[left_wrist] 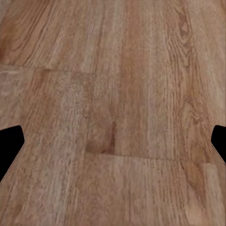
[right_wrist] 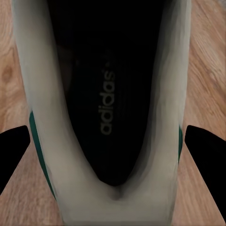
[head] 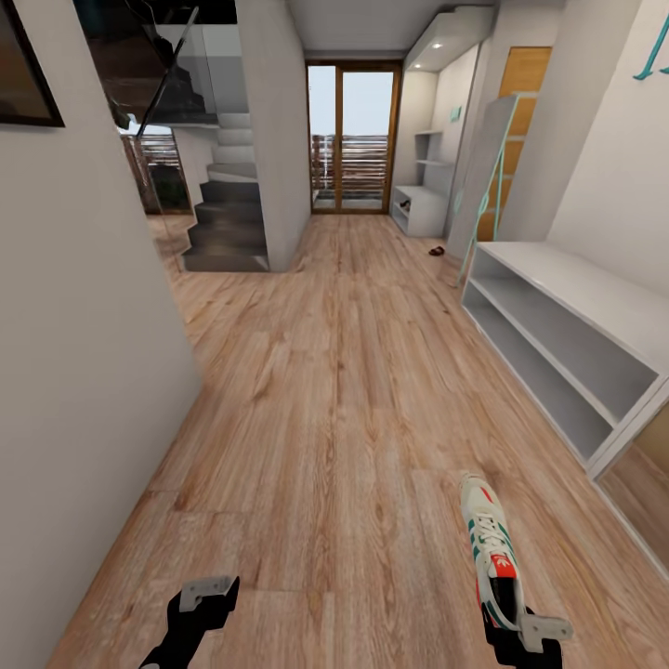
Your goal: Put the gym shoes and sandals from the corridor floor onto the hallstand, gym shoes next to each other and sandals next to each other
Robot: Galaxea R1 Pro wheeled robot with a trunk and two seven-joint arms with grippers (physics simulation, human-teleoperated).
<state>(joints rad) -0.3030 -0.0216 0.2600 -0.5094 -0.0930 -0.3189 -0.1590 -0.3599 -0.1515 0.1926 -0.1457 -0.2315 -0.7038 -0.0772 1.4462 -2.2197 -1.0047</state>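
Head view: one gym shoe (head: 491, 548) at near right, long axis running near-to-far, toe pointing far down the corridor, red-orange patch on the tongue, heel nearest the robot, sitting at the right gripper (head: 520, 641). Cannot tell from this view if the sole touches the corridor floor (head: 353, 390) or is lifted. Right wrist view looks straight into the shoe opening (right_wrist: 110, 94), dark insole with printed logo, white upper and green stripe at the sides; the two dark fingers (right_wrist: 205, 155) sit either side of the heel end, set about as wide as the shoe, right at its sides, but contact is not clear so cannot tell if it is held. Left gripper (head: 200, 604) at near left, low over bare planks; left wrist view has fingers (left_wrist: 10, 141) at the picture's two edges, spread wide with nothing between, wood grain below. Hallstand (head: 567, 325) stands along the right wall, pale grey, flat top surface and two open shelf levels, well apart from the shoe. Small dark item on the floor far off by the right wall (head: 437, 249), too small to identify. Stairs (head: 228, 214) far left, glazed door (head: 353, 139) at the corridor's far end.
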